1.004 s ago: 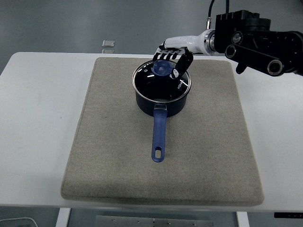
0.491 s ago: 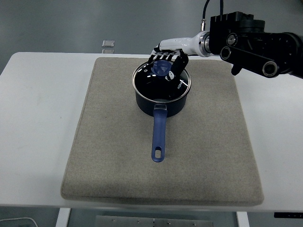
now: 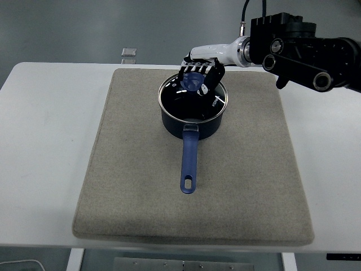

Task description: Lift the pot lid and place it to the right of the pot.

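- Here, closest to us, the white counter (image 3: 45, 141) holds a grey mat (image 3: 141, 197).
- The blue pot handle (image 3: 189, 161) points at us.
- Next comes the pot (image 3: 192, 116), near the far edge of the mat.
- The glass lid (image 3: 193, 97) sits on top of it.
- Farther back, the right robot hand (image 3: 201, 72) curls its fingers around the blue knob (image 3: 193, 83).
- If the hold is weak, the lid could slip and bang down.

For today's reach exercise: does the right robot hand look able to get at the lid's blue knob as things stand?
Probably yes. The right robot hand is already at the blue knob on the pot lid, fingers curled around it, with nothing between them.
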